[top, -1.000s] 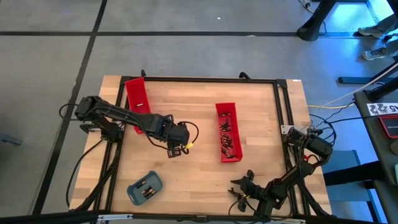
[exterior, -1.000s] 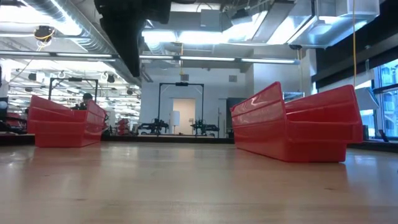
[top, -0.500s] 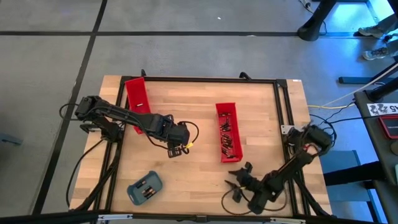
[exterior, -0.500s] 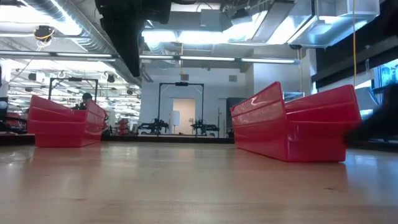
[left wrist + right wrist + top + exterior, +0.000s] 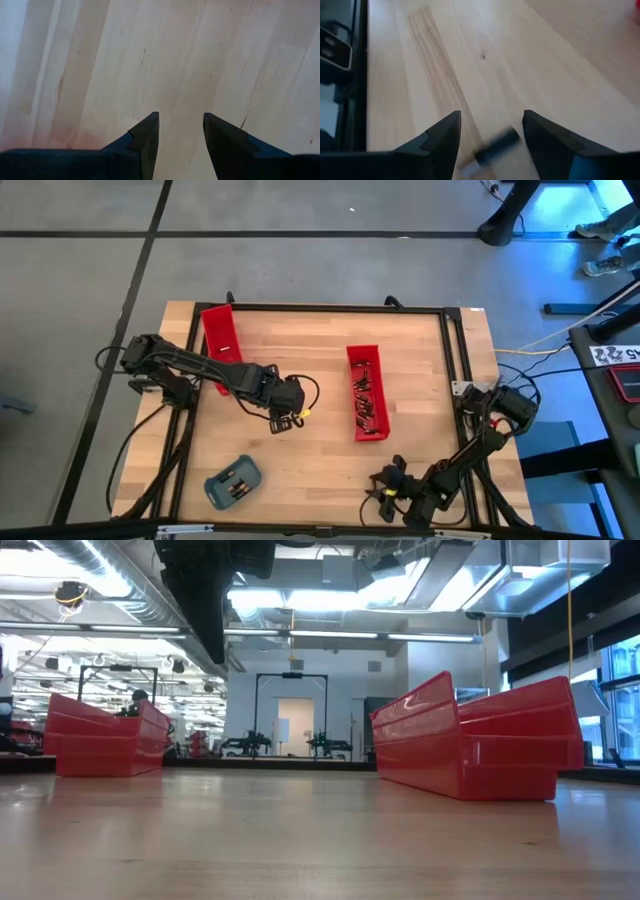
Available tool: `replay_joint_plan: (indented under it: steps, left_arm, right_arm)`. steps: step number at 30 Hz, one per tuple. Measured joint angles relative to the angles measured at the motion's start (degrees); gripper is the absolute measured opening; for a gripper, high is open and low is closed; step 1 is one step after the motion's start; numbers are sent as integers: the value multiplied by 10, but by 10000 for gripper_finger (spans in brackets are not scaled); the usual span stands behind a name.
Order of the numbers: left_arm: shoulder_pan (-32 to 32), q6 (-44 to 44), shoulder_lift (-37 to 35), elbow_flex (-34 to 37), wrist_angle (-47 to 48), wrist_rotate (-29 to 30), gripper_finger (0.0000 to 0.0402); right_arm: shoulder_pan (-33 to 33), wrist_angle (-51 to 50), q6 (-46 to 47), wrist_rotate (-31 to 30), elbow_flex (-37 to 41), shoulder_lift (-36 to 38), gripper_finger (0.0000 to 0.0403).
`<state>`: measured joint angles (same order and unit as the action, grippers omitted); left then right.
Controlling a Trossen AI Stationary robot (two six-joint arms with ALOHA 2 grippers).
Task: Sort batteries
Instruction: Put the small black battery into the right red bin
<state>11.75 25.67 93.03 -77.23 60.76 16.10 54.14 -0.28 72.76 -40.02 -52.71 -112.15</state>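
Wood planks make up the tabletop [image 5: 320, 350], and the right hand [image 5: 490, 131] hangs low over it with its fingers apart. One battery [image 5: 496, 144] lies flat between them, not held. It is round, so a bump could roll it away or off the near edge. The left hand [image 5: 180, 131] is open too, over bare wood. I count two red trays, one [image 5: 366, 392] full of batteries beyond the right hand, one blue tray [image 5: 232, 483], two hands.
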Motion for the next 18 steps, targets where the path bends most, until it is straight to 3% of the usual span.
replay_joint_plan:
  steps: [9,18]
  left_arm:
    - [7,9,0,0,3,0,143]
    - [6,8,0,0,1,2,143]
  right_arm:
    - [51,-3,0,-94,-20,-74,216]
    - [59,-30,1,-97,-21,-81,216]
